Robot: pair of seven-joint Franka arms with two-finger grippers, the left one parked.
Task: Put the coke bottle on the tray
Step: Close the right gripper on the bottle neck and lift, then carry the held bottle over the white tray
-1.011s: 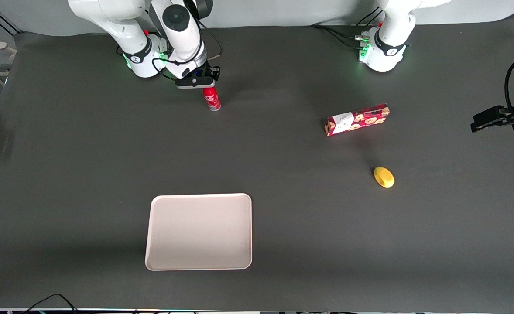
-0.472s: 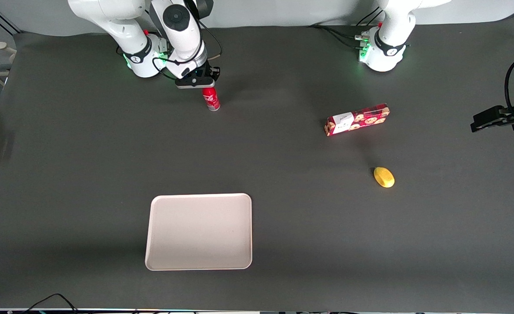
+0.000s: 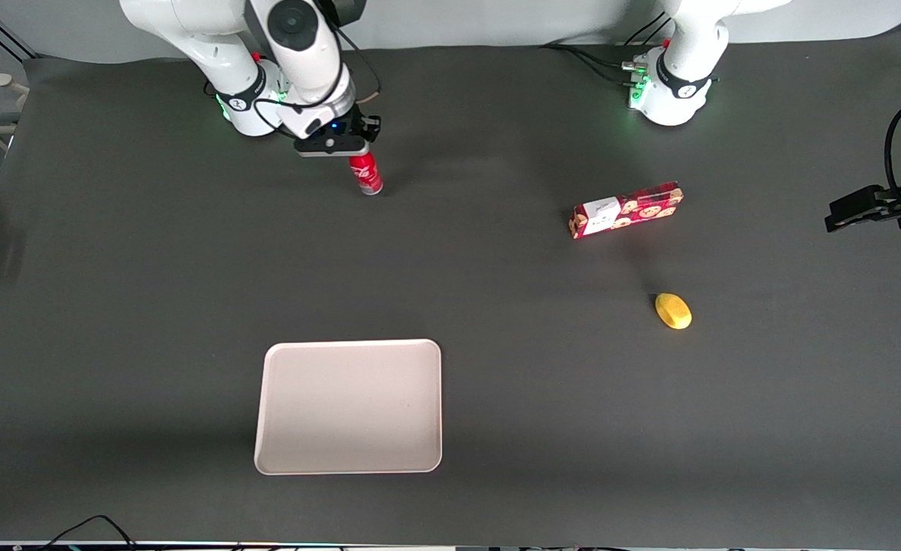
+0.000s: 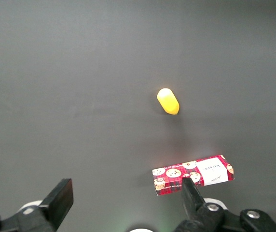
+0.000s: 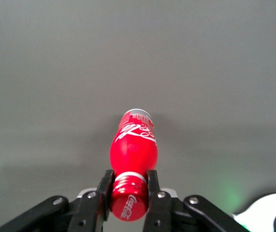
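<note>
The coke bottle [image 3: 365,174], red with white script, is held at its neck just under the cap. My right gripper [image 3: 349,153] is shut on it close to the working arm's base. In the right wrist view the fingers [image 5: 104,187] press both sides of the neck of the coke bottle [image 5: 134,145], with the gripper [image 5: 128,186] around the cap. The bottle leans, its silvery base pointing away from the wrist. I cannot tell whether the base touches the table. The cream-white tray [image 3: 349,405] lies flat, holds nothing, and sits much nearer the front camera than the bottle.
A red cookie box [image 3: 625,209] lies toward the parked arm's end of the table, with a small yellow object [image 3: 673,311] nearer the front camera than it. The left wrist view shows the same cookie box [image 4: 193,175] and yellow object [image 4: 168,101]. A black camera mount [image 3: 875,205] stands at the table's edge.
The wrist and gripper have shifted a little toward the working arm's end of the table, carrying the bottle's top along. The bottle leans more than before; its base has barely moved.
</note>
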